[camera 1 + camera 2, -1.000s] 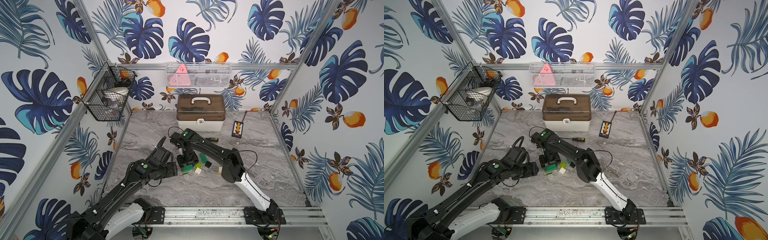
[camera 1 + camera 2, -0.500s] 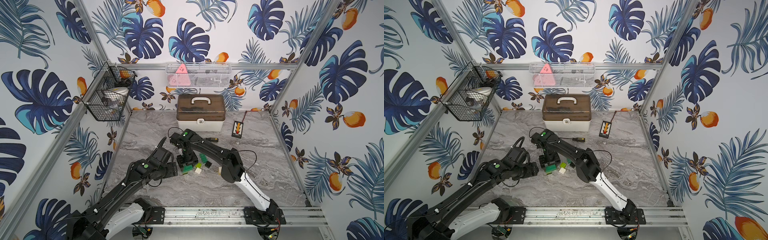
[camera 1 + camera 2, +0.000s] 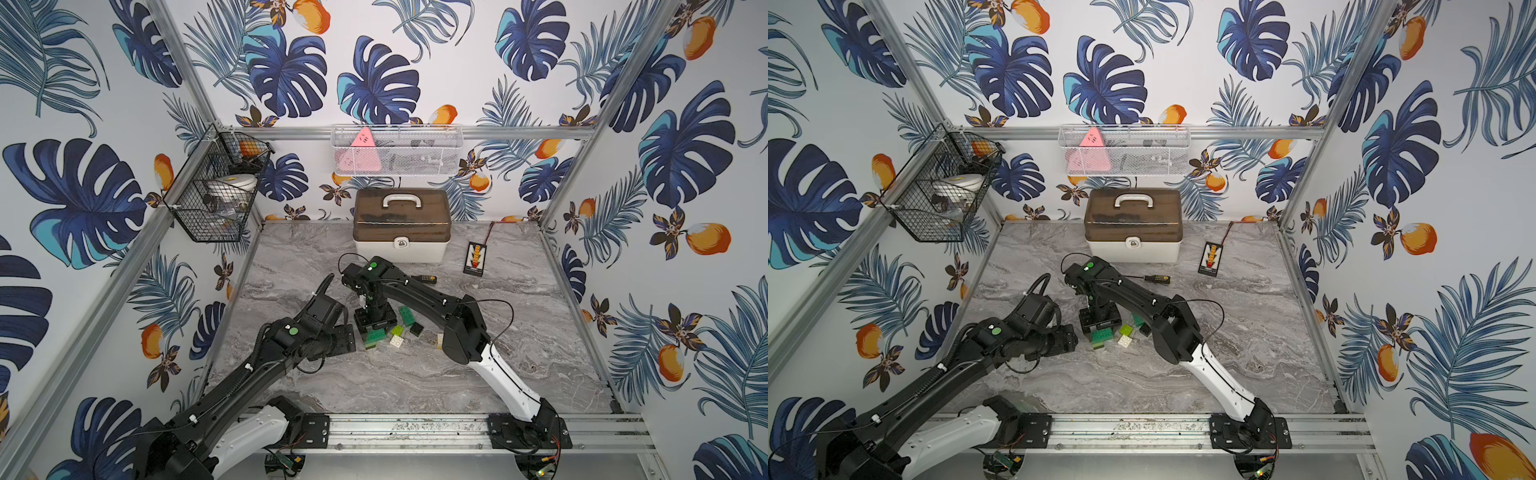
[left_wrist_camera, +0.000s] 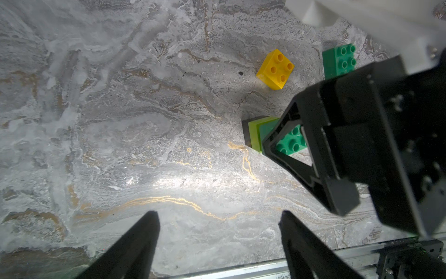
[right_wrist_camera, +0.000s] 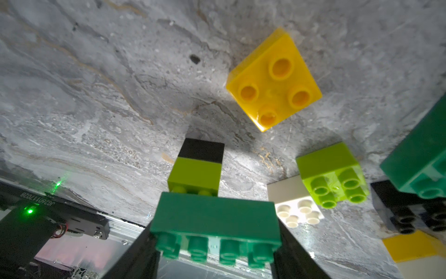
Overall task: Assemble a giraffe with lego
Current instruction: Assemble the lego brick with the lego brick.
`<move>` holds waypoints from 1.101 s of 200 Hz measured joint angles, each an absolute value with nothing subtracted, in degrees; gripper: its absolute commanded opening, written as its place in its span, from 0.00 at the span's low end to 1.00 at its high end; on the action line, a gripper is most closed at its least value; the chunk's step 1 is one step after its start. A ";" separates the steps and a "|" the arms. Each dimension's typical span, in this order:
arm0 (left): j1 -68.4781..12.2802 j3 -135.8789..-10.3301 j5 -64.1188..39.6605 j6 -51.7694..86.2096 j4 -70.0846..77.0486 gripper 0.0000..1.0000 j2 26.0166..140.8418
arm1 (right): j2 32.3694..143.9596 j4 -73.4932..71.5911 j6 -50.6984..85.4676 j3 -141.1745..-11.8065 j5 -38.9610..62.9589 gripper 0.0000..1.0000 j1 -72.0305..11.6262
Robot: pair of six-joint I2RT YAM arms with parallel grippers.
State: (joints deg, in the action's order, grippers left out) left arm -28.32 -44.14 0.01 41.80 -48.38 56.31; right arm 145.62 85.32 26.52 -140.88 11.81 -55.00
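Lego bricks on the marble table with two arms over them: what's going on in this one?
The right gripper is shut on a long dark green brick, held on top of a lime-on-black stack standing on the table; lime studs show beneath it, so it looks not yet pressed home. The left gripper is open and empty, over bare table beside the stack. A yellow brick, a lime brick and a white brick lie loose nearby.

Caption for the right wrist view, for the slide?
Right gripper grips a long green brick at the lime-on-black stack; yellow brick loose on the table.
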 measured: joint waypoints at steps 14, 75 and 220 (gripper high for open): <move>-28.32 -44.14 0.01 41.80 -48.36 0.84 56.40 | 145.99 85.43 26.52 -141.18 12.01 0.48 -55.00; -28.32 -44.14 0.01 41.78 -47.97 0.84 56.47 | 147.13 86.78 25.98 -143.04 12.08 0.48 -54.96; -28.49 -43.51 0.21 41.78 -47.53 0.84 56.23 | 148.24 90.30 22.83 -143.96 9.87 0.49 -55.02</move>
